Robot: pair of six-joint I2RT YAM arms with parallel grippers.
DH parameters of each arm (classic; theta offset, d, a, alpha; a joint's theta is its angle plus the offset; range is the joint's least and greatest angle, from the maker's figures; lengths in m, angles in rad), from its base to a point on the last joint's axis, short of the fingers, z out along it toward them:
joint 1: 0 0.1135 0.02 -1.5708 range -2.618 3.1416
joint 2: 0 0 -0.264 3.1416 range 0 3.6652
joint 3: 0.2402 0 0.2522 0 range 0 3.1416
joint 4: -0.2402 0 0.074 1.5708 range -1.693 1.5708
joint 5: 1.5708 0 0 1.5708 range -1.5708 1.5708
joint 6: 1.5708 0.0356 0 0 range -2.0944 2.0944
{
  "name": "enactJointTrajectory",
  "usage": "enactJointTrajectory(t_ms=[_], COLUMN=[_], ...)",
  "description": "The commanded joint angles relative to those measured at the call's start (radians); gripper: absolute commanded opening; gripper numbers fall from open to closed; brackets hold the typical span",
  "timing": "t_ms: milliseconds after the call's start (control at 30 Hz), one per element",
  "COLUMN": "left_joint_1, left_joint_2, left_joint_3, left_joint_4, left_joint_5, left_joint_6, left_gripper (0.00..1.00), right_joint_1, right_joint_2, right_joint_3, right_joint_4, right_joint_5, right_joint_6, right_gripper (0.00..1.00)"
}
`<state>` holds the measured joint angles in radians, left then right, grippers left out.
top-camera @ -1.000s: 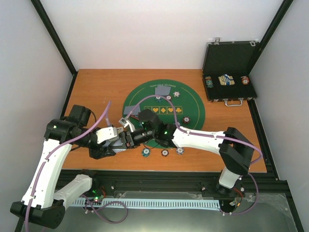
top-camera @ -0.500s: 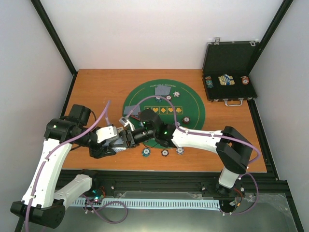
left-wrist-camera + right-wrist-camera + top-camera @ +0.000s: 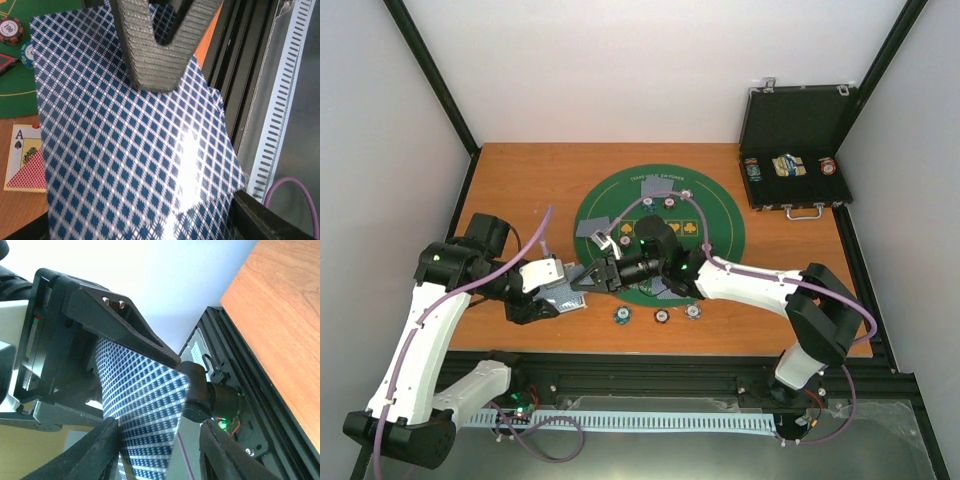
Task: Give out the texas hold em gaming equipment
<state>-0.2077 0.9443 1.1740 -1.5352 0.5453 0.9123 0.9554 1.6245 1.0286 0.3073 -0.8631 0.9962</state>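
A stack of blue-checked playing cards point(image 3: 125, 150) fills the left wrist view, and my left gripper point(image 3: 150, 225) is shut on it near the table's front left point(image 3: 563, 296). My right gripper point(image 3: 592, 280) reaches in from the right. In the right wrist view the cards point(image 3: 142, 400) stand between its fingers point(image 3: 107, 442), lying against one finger with a gap to the other, so the jaws are open. One ridged right finger point(image 3: 150, 45) rests on the top card. Striped poker chips point(image 3: 662, 316) lie along the front of the green mat point(image 3: 720, 215), with more chips point(image 3: 669, 202) and cards point(image 3: 592, 228) on it.
The black case point(image 3: 798, 120) stands open at the back right with chips and a deck inside. A face-up ace point(image 3: 22, 157) lies on the wood beside the held stack. The table's black front rail point(image 3: 235, 75) runs just past the cards.
My right arm has drawn back to the right and its jaws have narrowed around the cards' edge. The left arm has barely moved and has kept its grip.
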Motion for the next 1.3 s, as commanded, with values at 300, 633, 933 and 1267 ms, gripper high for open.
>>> enactJointTrajectory(t_ms=[300,633,933,1267], left_joint_1=[0.001,0.001,0.000,0.000], left_joint_2=[-0.027,-0.029,-0.041,-0.061], left_joint_3=[0.029,0.030,0.019,0.013], left_joint_4=[-0.004,-0.008,-0.011,-0.024], left_joint_5=[0.067,0.062,0.048,0.029], left_joint_6=[0.005,0.001,-0.014,-0.006], left_gripper=[0.11,0.12,0.12,0.13], right_joint_1=[-0.075,-0.258,-0.252,-0.155], right_joint_2=[-0.123,-0.096,0.218,0.429], right_joint_3=[-0.026,0.216,0.583,0.489], right_joint_4=[-0.224,-0.784,-1.049,-0.647], right_joint_5=[0.087,0.257,1.073,1.505], right_joint_6=[-0.073,-0.496,-0.956,-1.436], right_gripper=[0.03,0.03,0.03,0.03])
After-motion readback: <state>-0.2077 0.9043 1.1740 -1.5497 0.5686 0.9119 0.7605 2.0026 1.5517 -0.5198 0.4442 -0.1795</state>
